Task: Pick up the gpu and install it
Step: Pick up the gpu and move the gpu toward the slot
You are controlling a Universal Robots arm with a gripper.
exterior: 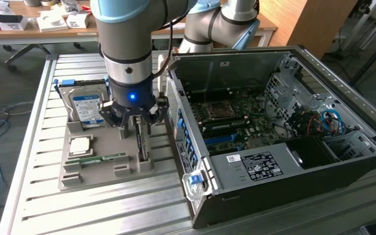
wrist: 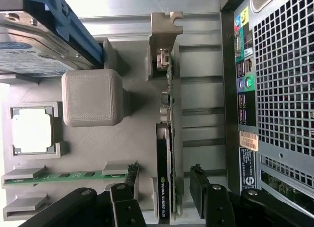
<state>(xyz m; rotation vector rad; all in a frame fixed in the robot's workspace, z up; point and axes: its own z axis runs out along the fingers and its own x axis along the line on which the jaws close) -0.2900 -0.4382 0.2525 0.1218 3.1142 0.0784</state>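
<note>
Your gripper [exterior: 137, 126] hangs low over the grey parts tray [exterior: 103, 178], its fingers [wrist: 198, 188] apart and set either side of the gpu [wrist: 163, 168], with a gap showing on both sides. The card stands on edge in its tray slot, just beside the open computer case [exterior: 273, 161]. Nothing is gripped or lifted yet. By the look of it, the pickup has barely begun, and the whole install inside the case remains.

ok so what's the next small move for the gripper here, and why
Probably close on the gpu: the open gripper straddles the card, one finger on each side with gaps, while it stands on edge in the grey holder.
</note>
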